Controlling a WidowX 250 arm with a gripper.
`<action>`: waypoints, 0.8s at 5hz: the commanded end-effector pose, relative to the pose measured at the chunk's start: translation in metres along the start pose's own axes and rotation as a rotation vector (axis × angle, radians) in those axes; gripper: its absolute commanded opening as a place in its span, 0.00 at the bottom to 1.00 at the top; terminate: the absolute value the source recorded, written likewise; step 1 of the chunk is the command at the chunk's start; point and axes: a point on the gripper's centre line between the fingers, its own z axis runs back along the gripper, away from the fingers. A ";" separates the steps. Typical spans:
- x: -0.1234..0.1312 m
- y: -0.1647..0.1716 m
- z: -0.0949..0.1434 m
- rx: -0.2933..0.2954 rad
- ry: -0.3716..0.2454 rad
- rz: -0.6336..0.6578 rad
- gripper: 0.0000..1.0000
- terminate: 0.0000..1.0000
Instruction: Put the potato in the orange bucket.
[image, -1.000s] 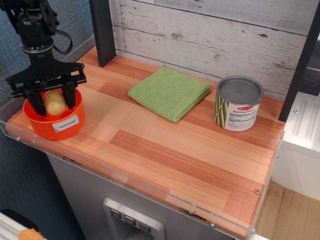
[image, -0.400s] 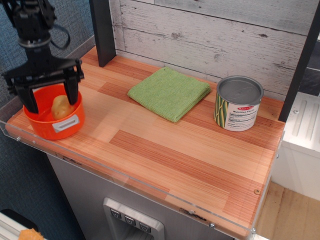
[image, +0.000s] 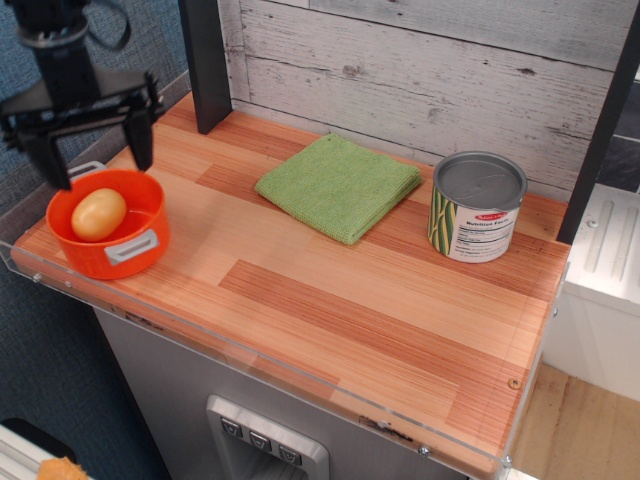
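Observation:
The pale yellow-tan potato (image: 98, 213) lies inside the orange bucket (image: 125, 255), which stands at the near left corner of the wooden table (image: 330, 300). One grey handle shows at the bucket's front and one at its back. My gripper (image: 96, 164) hangs just above the bucket's far rim, clear of the potato. Its two black fingers (image: 140, 140) are spread wide apart and hold nothing.
A folded green cloth (image: 338, 186) lies at the back middle of the table. A striped tin can (image: 478, 206) with a silver top stands at the back right. A dark post (image: 206, 62) rises behind the bucket. A clear strip edges the table's front.
My gripper let go of the potato and rose up and slightly back. The potato dropped and now rests on the bucket's floor.

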 end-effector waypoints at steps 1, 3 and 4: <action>-0.035 -0.041 0.044 -0.120 -0.063 -0.210 1.00 0.00; -0.105 -0.073 0.061 -0.220 -0.036 -0.503 1.00 0.00; -0.140 -0.083 0.076 -0.332 0.000 -0.661 1.00 0.00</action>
